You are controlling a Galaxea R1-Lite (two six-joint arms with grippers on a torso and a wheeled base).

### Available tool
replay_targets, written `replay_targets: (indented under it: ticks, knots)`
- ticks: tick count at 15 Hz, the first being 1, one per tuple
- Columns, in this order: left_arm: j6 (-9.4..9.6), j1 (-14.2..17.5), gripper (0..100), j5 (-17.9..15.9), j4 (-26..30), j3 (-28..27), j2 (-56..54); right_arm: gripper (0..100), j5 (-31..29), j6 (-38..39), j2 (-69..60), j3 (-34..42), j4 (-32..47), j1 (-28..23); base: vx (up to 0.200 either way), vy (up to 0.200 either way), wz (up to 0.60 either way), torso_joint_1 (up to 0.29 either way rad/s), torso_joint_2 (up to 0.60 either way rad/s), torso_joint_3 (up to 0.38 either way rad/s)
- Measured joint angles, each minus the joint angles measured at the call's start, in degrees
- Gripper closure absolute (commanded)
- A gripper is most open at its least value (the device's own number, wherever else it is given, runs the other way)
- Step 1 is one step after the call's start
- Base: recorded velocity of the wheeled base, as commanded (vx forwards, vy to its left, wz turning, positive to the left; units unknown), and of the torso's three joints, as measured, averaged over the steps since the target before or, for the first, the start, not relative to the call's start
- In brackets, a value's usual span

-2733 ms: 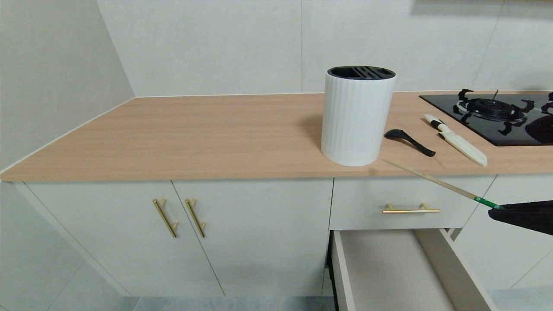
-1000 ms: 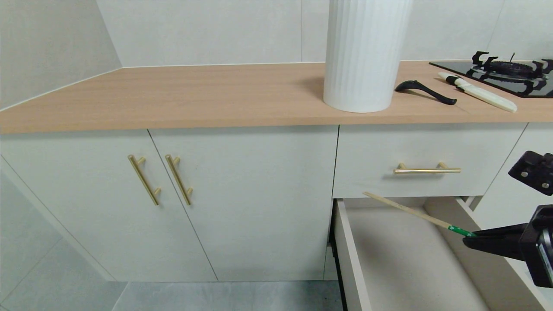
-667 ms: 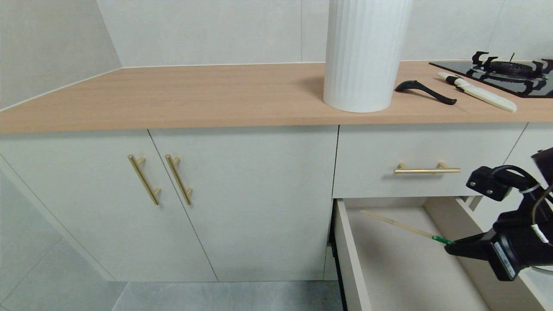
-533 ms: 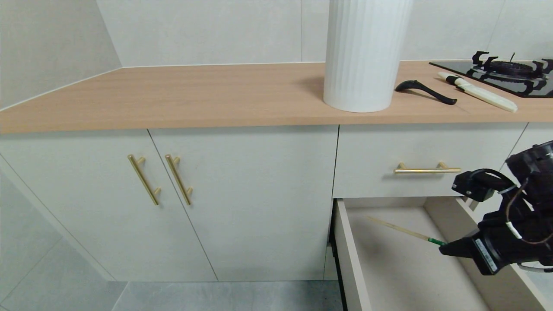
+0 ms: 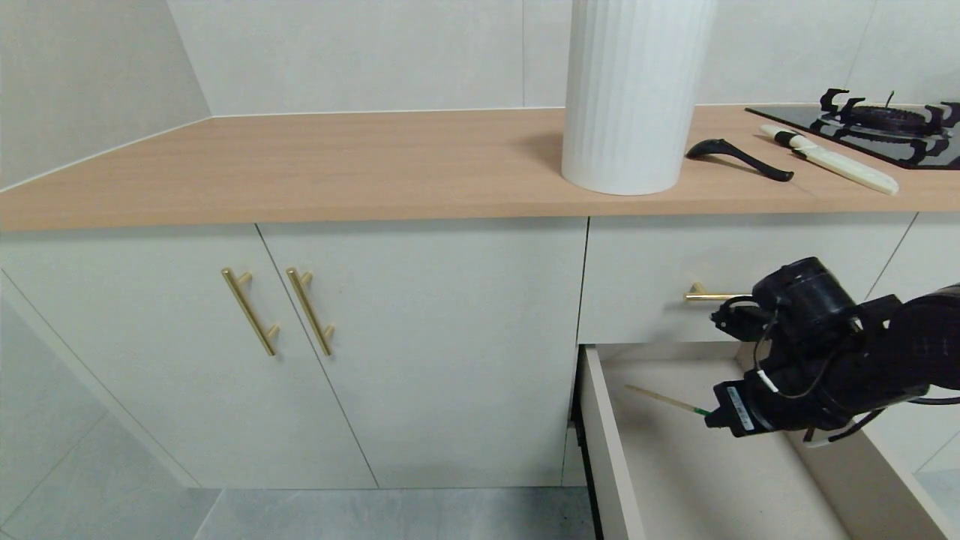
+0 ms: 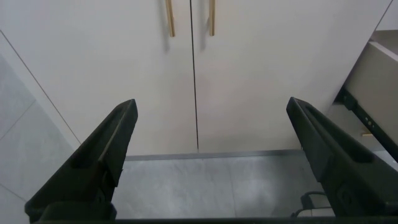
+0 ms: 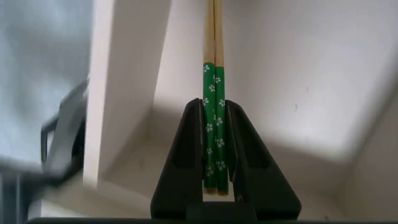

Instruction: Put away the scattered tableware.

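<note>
A: Status?
B: Left pincer (image 6: 209,106): splayed, empty. Open drawer (image 5: 600,427): chopsticks (image 5: 664,400) above its floor, clamped in my right pincer (image 5: 709,420), not yet released. Bench (image 5: 337,165): black spoon (image 5: 739,159), knife (image 5: 832,161), both left to stow, I judge.

right claw (image 5: 709,415) with chopsticks (image 5: 666,400) lowered, advanced into drawer (image 5: 604,442)

The holder (image 5: 637,97) loses its top at the head view's upper edge, and the hob (image 5: 885,124) runs off the right edge. The open drawer (image 5: 604,435) is cut off at its near end. The right arm hides the right part of the handle (image 5: 705,295) above it. The chopsticks (image 7: 213,74) have their green ends partly hidden inside the right pincer (image 7: 214,155), and their far tips are cut off by the wrist view's edge.
</note>
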Motion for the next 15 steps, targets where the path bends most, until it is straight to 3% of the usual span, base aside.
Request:
replay_targets:
  ticks: [5, 15]
  knots:
    - [-0.02, 0.0, 0, 0.0, 0.0, 0.0, 0.0, 100, -6.7, 2.6, 9.3, 1.7, -10.9, 1.9, 0.000, 0.000, 0.00, 0.000, 0.00, 0.000]
    - [0.00, 0.0, 0, 0.0, 0.0, 0.0, 0.0, 100, -10.0, 2.5, 22.5, 4.0, -15.2, 5.7, 0.000, 0.000, 0.00, 0.000, 0.00, 0.000]
